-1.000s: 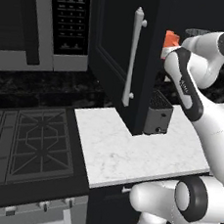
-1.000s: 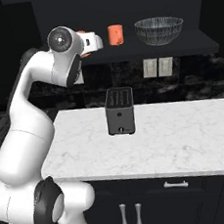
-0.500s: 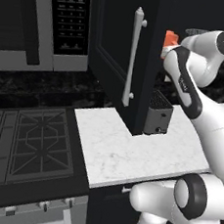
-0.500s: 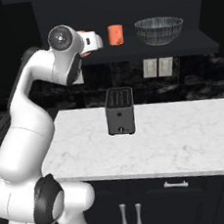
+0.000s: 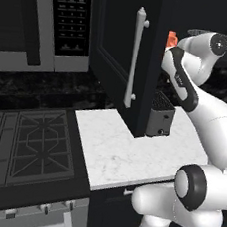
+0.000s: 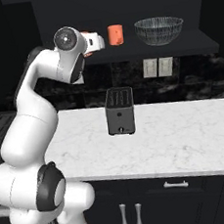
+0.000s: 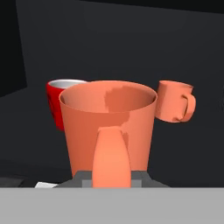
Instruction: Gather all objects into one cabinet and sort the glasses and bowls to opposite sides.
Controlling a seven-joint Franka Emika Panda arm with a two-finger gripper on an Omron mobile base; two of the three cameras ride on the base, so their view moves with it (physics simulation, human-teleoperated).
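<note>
Mugs are collecting at the shelf's left end: the gripper (image 6: 96,40), hardly moving over the last second, is gripping an orange mug (image 7: 108,131) just short of the red mug (image 7: 59,103) and another orange mug (image 6: 116,34), with the bowl (image 6: 159,30) sitting far right.

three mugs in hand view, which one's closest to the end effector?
The big orange mug, handle facing the camera, front and centre. The red mug and the small orange mug sit behind it.

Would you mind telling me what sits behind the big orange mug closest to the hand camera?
Behind the near orange mug stand a red mug, on its left in the hand view, and a second orange mug on its right. The near mug covers most of the red one and its base.
</note>
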